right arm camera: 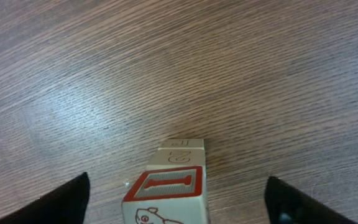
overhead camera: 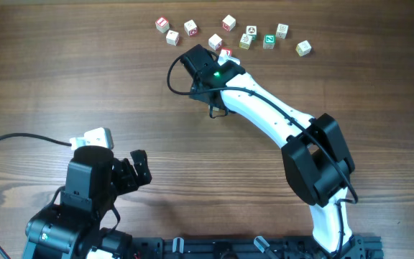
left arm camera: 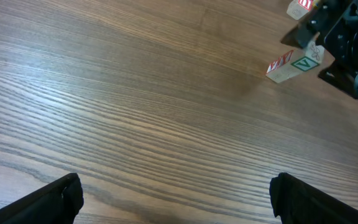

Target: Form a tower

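Now the tower [right arm camera: 169, 186] stands on the worktop [right arm camera: 166, 74] between the open right fingers [right arm camera: 67, 205]; the left fingers [left arm camera: 55, 202] are open too. It looks light, stiff and easy to tip, so grasp it by opposite flat sides.

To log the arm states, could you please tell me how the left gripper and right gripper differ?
The left gripper hovers over bare table, away from the cubes; the right gripper is among them. Left has nothing between its fingers; right straddles a red-printed cube. Both are open.
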{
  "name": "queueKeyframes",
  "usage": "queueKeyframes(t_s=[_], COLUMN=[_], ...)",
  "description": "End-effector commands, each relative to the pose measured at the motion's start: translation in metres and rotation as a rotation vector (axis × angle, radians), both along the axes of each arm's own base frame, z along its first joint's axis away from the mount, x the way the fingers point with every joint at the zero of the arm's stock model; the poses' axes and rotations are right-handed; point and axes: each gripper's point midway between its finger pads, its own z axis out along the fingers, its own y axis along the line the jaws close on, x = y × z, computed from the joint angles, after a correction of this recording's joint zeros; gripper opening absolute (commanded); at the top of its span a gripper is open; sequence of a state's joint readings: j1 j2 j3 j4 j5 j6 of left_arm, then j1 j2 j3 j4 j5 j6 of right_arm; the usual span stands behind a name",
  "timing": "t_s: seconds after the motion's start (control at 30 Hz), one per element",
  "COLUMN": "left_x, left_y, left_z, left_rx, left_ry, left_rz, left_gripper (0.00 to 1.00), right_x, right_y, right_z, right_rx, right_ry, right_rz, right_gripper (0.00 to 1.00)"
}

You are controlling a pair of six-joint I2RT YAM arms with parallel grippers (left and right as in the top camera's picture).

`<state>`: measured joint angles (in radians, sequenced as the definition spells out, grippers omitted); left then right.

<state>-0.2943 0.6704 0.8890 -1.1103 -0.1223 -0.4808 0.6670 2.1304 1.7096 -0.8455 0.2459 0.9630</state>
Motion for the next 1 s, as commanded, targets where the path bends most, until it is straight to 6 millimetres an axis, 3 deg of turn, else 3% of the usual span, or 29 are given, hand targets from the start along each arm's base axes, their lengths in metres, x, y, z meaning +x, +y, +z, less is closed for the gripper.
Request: queueKeyframes(t_s=[0.0, 0.07, 0.23, 0.4, 0.7, 0.77, 0.97], left_x=[0.0, 0.0, 0.0, 0.0, 0.0, 0.0, 0.0], left_y=[0.002, 0.002, 0.002, 0.002, 0.002, 0.002, 0.002], left_z=[0.0, 0.0, 0.0, 0.0, 0.0, 0.0, 0.0], left_rx=[0.007, 0.007, 0.007, 0.007, 0.007, 0.007, 0.007], left_ry=[-0.004, -0.004, -0.004, -0.004, -0.004, -0.004, -0.004], left_rz=[0.007, 0.007, 0.007, 0.007, 0.007, 0.007, 0.007], left_gripper=[1.0, 1.0, 1.0, 1.0, 1.0, 1.0, 1.0], right_x=[0.001, 0.001, 0.007, 0.009, 0.007, 0.006, 0.008], right_y=[0.004, 0.011, 0.002, 0.005, 0.007, 0.007, 0.005], right_z=[-0.002, 0.0, -0.005, -0.012, -0.039, -0.047, -0.046], right_rx=[0.006, 0.04, 0.057, 0.12, 0.071, 0.063, 0.039], right_ry=[0.007, 0.015, 0.05, 0.098, 0.122, 0.134, 0.126], right_rz=[0.001, 0.01, 0.042, 0.107, 0.133, 0.136, 0.16], right_gripper=[1.0, 1.0, 1.0, 0.99, 0.99, 0.91, 0.68])
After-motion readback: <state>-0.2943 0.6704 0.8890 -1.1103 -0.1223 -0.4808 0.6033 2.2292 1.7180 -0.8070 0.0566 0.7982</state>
